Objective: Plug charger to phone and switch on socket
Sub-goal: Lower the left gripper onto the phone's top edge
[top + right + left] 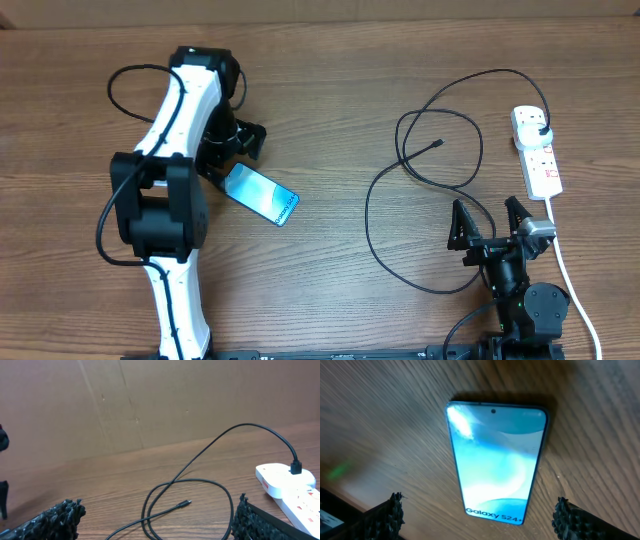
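The phone (pixel 262 194) lies flat on the table, its cyan screen up with "Galaxy S24+" text, and sits mid-view in the left wrist view (pixel 495 460). My left gripper (pixel 228 148) is open and empty, hovering just behind the phone, its fingertips either side of the phone's near end (pixel 479 516). The charger's black cable (pixel 385 190) loops across the right of the table; its connector tip (pixel 439 144) lies free (pixel 185 504). Its plug head (pixel 542 131) sits in the white socket strip (pixel 537 152), which also shows in the right wrist view (pixel 290 485). My right gripper (pixel 490 222) is open and empty, near the cable loop (pixel 157 520).
The strip's thick white cord (pixel 575 290) runs down the right side past my right arm. A cardboard wall (pixel 150 400) stands behind the table. The left arm's own black cable (pixel 130 85) loops at the back left.
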